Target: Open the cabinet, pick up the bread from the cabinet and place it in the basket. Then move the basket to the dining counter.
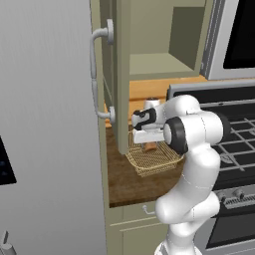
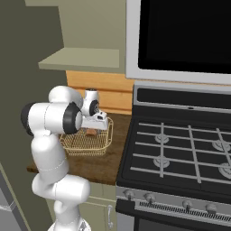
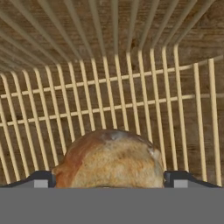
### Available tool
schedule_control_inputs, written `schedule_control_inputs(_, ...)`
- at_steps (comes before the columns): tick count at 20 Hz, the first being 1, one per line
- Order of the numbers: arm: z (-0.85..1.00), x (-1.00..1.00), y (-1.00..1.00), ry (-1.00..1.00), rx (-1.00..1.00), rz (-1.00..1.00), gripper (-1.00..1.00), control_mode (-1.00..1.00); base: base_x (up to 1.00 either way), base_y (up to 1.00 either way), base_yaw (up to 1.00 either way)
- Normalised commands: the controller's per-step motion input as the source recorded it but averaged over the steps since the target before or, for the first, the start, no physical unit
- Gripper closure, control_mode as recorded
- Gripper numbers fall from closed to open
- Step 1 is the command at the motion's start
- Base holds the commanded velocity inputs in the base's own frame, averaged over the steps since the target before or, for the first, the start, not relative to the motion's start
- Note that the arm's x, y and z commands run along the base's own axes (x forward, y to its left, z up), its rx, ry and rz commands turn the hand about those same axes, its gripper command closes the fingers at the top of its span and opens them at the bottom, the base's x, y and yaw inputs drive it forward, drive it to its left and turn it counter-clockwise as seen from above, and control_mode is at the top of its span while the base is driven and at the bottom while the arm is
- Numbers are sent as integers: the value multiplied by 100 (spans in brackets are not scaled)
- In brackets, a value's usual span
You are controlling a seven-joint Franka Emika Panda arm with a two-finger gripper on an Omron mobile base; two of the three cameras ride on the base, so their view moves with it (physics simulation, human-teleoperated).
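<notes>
Bread point(image 3: 111, 157) sits clamped between the gripper point(image 3: 109, 177) tips, hanging just over the mesh floor of the basket point(image 1: 149, 159) on the short wood worktop point(image 1: 127, 184) under the open cabinet point(image 1: 122, 74). Best to lower a touch more and let go gently, so it settles mid-basket. Fingers are mostly cut off below; actual contact with the mesh is unclear.
</notes>
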Motion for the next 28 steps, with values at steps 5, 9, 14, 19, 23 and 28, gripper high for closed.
schedule_control_inputs(5, 0, -13, 0, -11, 0, 0, -100, -100, 0, 0, 0)
schedule_control_inputs(9, 0, -20, 0, -23, 0, 0, -100, -100, 0, 0, 0)
schedule_control_inputs(14, 13, -23, -1, -9, 0, 0, -100, -100, 0, 0, 0)
schedule_control_inputs(19, 59, -35, -14, -7, 1, -3, -100, -100, 0, 0, 0)
schedule_control_inputs(23, 34, -19, -53, 0, 6, -3, -100, -100, 0, 0, 0)
schedule_control_inputs(28, 18, -11, -57, 0, 11, 0, -100, -100, 0, 0, 0)
